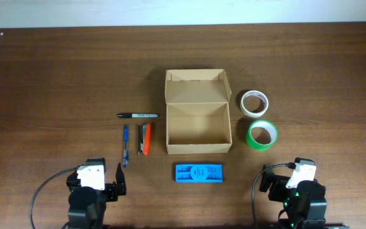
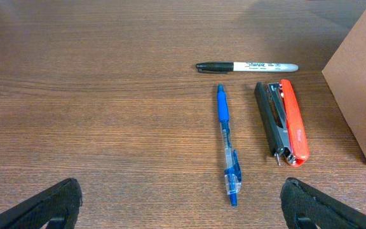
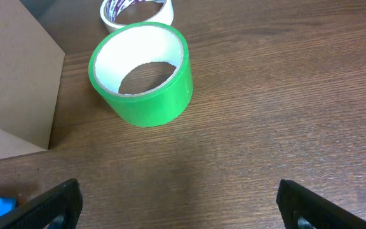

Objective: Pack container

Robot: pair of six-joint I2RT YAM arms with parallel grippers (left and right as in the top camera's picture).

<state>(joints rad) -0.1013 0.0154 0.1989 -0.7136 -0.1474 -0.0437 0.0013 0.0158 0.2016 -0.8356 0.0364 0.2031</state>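
Observation:
The tan cardboard container (image 1: pixel 197 129) stands open and empty at the table's middle, its flap lid folded back. Left of it lie a black marker (image 1: pixel 138 115), a blue pen (image 1: pixel 125 144) and an orange-and-black stapler (image 1: pixel 145 139); they also show in the left wrist view: marker (image 2: pixel 246 66), pen (image 2: pixel 227 143), stapler (image 2: pixel 283 121). Right of it are a white tape roll (image 1: pixel 254 102) and a green tape roll (image 1: pixel 262 134), the green one (image 3: pixel 142 73) in the right wrist view. A blue plastic case (image 1: pixel 199 172) lies in front. My left gripper (image 2: pixel 180 207) and right gripper (image 3: pixel 176 207) are open and empty near the front edge.
The container's side wall shows at the right edge of the left wrist view (image 2: pixel 361 76) and at the left of the right wrist view (image 3: pixel 14 83). The dark wood table (image 1: pixel 56 83) reaches to a pale wall at the back.

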